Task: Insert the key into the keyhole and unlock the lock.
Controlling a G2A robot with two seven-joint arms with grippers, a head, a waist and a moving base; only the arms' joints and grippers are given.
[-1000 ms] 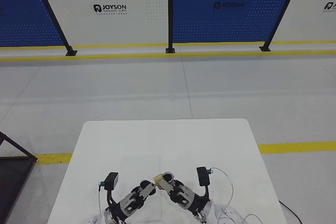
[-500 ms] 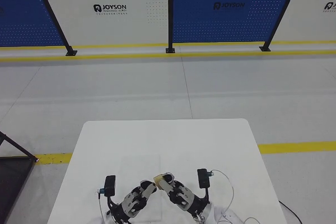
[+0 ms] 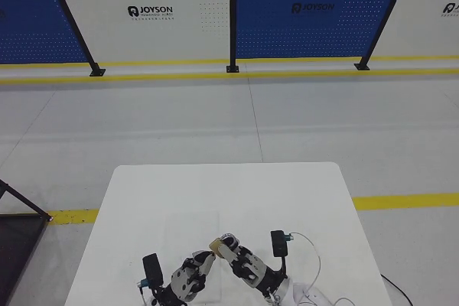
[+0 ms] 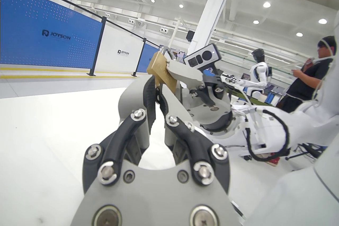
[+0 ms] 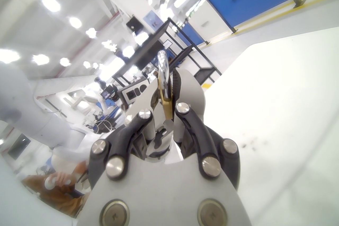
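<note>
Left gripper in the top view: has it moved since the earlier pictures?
Yes. The left gripper turned, with its fingertips staying by the padlock; the padlock stayed.

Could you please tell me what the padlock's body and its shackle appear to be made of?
The padlock body is likely brass, judging by its yellow-gold colour with a dull, brushed sheen. The shackle is probably polished or chromed steel, since it is silvery and shows bright mirror-like reflections.

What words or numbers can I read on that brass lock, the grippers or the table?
lock: nothing readable; its brass face is too blurred to tell.
left gripper: no text.
right gripper: no text.
table: no text.
</note>
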